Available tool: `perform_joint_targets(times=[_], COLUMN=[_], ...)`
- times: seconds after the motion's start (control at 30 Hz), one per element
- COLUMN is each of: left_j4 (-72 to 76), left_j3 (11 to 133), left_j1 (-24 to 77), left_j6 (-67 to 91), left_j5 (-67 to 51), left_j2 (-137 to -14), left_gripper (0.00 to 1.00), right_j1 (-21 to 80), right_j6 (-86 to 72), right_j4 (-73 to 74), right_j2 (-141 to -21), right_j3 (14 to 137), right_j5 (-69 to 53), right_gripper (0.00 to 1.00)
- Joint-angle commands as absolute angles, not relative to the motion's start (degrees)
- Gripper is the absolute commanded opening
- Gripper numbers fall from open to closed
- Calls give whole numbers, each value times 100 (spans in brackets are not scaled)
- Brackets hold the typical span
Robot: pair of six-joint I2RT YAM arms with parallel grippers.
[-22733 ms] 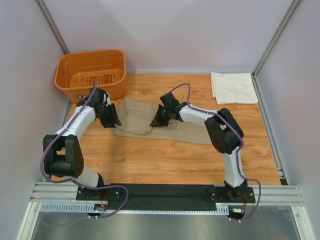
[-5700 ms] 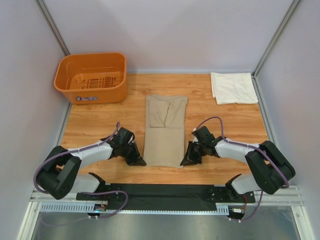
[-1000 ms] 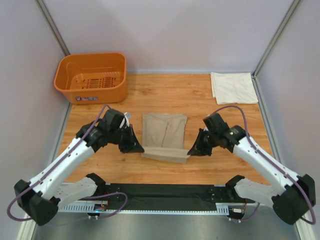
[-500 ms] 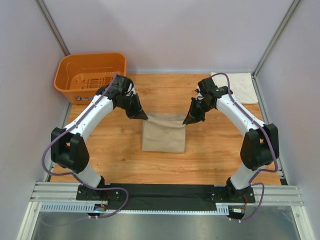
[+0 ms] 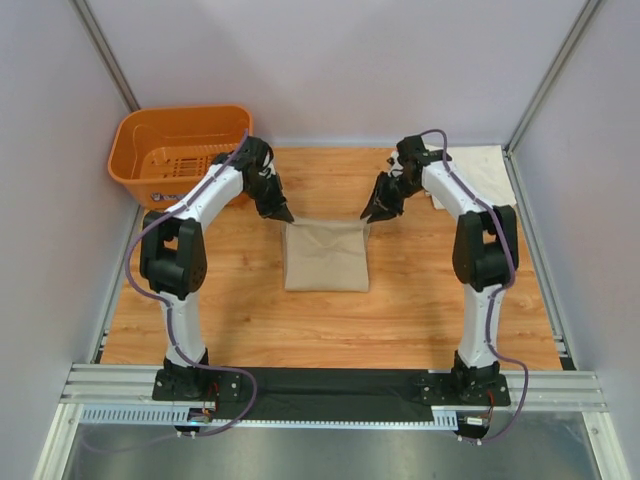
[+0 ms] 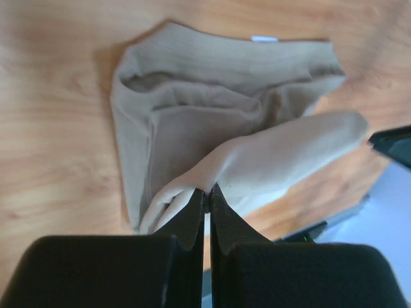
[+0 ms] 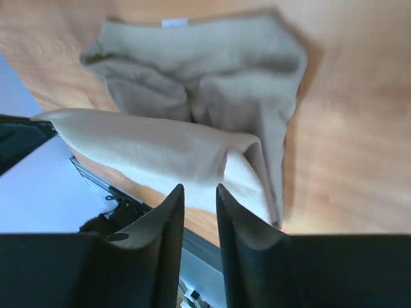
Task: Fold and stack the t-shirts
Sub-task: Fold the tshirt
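Note:
The tan t-shirt (image 5: pixel 325 257) lies folded into a small rectangle at the table's middle. My left gripper (image 5: pixel 284 216) is at its far left corner, shut on a pinch of the top tan layer (image 6: pixel 276 154), with the fold lifted off the layers (image 6: pixel 212 122) below. My right gripper (image 5: pixel 368 215) hovers at the far right corner. In the right wrist view its jaws (image 7: pixel 200 188) stand apart with nothing between them, and the tan fold (image 7: pixel 148 144) sags just beyond the tips. The cream t-shirt (image 5: pixel 485 180) lies folded at the back right, partly behind the right arm.
An orange plastic basket (image 5: pixel 180 112) stands at the back left, with the left arm reaching across its right side. Grey walls close in the table on three sides. Bare wood shows in front of the tan shirt, towards the arm bases.
Both grippers carried the tan shirt's near edge up and over to its far edge, folding it in half. The right gripper has opened and let the cloth go.

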State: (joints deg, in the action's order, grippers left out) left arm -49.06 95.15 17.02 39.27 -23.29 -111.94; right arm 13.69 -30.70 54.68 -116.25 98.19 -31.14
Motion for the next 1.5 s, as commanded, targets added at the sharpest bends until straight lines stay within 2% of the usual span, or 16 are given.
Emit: perform_joint_targets(times=[0.0,0.07,0.1,0.13,0.17,0.23,0.27,0.37,0.47,0.57,0.6,0.7,0.87,1.13,1.3,1.47], left_j4=[-5036,-5238,-5221,-5221,-5316,-5213,-5264,-5309,-4800,-4010,-3529,-2947,-2058,-1362,-1546,-1819], left_j3=[10062,10475,10511,10573,10652,10583,10599,10574,10021,9117,8601,7939,7322,6680,6583,6574], left_j1=[1451,1336,1336,1301,1318,1371,1362,1415,1581,1705,1757,1924,2101,2109,2118,2136], left_j6=[3376,3183,3173,3173,3121,2980,2875,2576,2470,2592,2645,2751,2672,2795,2637,2689], left_j5=[-1416,-1180,-1117,-1221,-1222,-1265,-1170,-994,-1133,-1502,-1642,-1881,-1942,-1741,-1714,-1635], left_j2=[-11669,-11821,-11778,-11751,-11707,-11409,-11313,-10838,-10171,-9625,-9433,-9334,-9518,-10063,-10029,-9791], left_gripper=[0,3,9,28,38,95,96,94,80,49,31,10,5,0,0,12], right_j1=[1099,923,853,748,738,773,800,1089,1414,1704,1836,1986,2074,1916,1653,1530], right_j6=[-2804,-2769,-2821,-2795,-2682,-2487,-2496,-2461,-2758,-3067,-3120,-3401,-4086,-4930,-5071,-4441], right_j4=[5095,5168,5351,5535,5755,6003,5881,5126,4292,3500,3385,2928,1769,-139,-220,1104], right_j2=[-12957,-13331,-13620,-13684,-13685,-13179,-12914,-11850,-11225,-11293,-11364,-11715,-12356,-13735,-13904,-13659], right_j3=[11017,12126,12460,12985,13216,13158,12496,11019,9797,9414,9335,9325,9273,9536,9729,9975], right_j5=[-3453,-3331,-3505,-3516,-3446,-3033,-3006,-2848,-2847,-3084,-3250,-3559,-3981,-4552,-4781,-4457], right_gripper=[30,42,48,48,49,50,50,50,49,40,27,10,0,0,1,3])
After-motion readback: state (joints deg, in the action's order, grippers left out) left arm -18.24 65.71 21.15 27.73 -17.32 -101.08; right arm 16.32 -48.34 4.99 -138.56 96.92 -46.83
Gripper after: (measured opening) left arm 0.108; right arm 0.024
